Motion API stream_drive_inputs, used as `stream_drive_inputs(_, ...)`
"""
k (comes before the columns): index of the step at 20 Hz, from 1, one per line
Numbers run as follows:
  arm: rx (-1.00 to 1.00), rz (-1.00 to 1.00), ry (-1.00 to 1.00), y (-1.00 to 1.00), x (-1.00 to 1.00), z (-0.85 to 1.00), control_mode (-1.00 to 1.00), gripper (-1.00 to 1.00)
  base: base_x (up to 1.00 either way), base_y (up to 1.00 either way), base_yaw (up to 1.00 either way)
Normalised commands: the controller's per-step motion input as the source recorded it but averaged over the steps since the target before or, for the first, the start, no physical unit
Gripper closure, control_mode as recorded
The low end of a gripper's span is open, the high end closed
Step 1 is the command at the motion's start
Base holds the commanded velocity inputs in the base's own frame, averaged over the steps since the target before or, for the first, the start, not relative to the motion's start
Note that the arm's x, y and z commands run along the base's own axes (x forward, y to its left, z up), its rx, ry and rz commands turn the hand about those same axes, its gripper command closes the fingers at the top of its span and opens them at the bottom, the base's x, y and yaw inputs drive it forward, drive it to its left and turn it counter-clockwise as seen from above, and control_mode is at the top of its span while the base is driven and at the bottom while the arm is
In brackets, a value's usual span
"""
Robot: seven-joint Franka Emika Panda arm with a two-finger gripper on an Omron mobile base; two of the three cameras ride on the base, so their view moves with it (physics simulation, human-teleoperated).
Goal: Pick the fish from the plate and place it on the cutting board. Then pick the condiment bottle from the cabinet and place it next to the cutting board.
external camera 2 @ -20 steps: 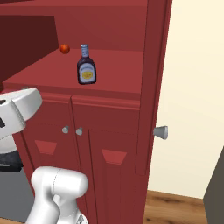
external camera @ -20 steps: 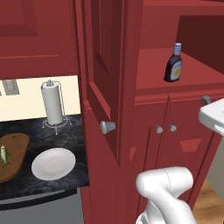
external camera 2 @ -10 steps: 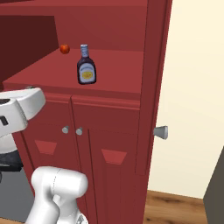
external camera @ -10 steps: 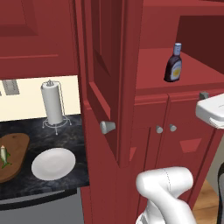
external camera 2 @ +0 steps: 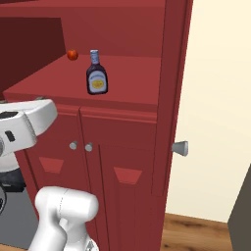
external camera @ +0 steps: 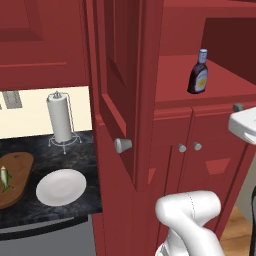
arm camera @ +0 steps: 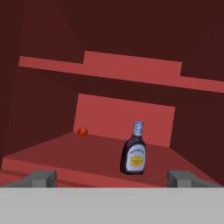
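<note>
while the dark red wooden cabinet [external camera: 165, 135] stands with one panelled door swung wide, its round silver knobs [external camera: 189, 147] catch the light on the lower doors and a larger knob [external camera: 122, 145] sticks out from the open door's edge. the condiment bottle [external camera: 198, 73] stands upright on the smooth red shelf of the recess, a squat dark brown-purple shape with a narrow neck, a pale blue cap and a yellow-white oval label. a small round red-orange thing [external camera 2: 72, 54] sits farther back on the same shelf, well apart from the bottle. on the speckled dark counter [external camera: 85, 155] to the left lie the plain round white plate [external camera: 61, 187], bare, and just beside it the oblong brown cutting board [external camera: 15, 180] with the slender silvery-green fish [external camera: 4, 178] resting on it. a tall white paper towel roll [external camera: 60, 118] stands on a wire holder behind the plate.

in the hand view the gripper [arm camera: 111, 178] faces the recess from outside, its two fingertips [arm camera: 40, 178] spread wide and touching nothing, with nothing between them. the bottle [arm camera: 133, 151] stands ahead of them on the shelf, a little toward the right fingertip, clearly apart from both.
</note>
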Motion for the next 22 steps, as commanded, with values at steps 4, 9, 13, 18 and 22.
stream_drive_inputs(4,0.0,-0.02,0.0,-0.01,0.02,0.07,-1.0,-1.0,0.0,0.0,0.0)
stream_drive_inputs(9,0.0,-0.02,0.0,0.0,0.11,0.06,-1.0,-1.0,0.0,0.0,0.0)
stream_drive_inputs(13,0.0,-0.02,0.0,-0.01,0.14,0.02,-1.0,-1.0,0.0,0.0,0.0)
stream_drive_inputs(18,0.0,-0.02,0.0,-0.02,0.12,0.0,-1.0,-1.0,0.0,0.0,0.0)
stream_drive_inputs(22,0.0,-0.01,-0.01,-0.03,0.1,0.0,-1.0,-1.0,0.0,0.0,0.0)
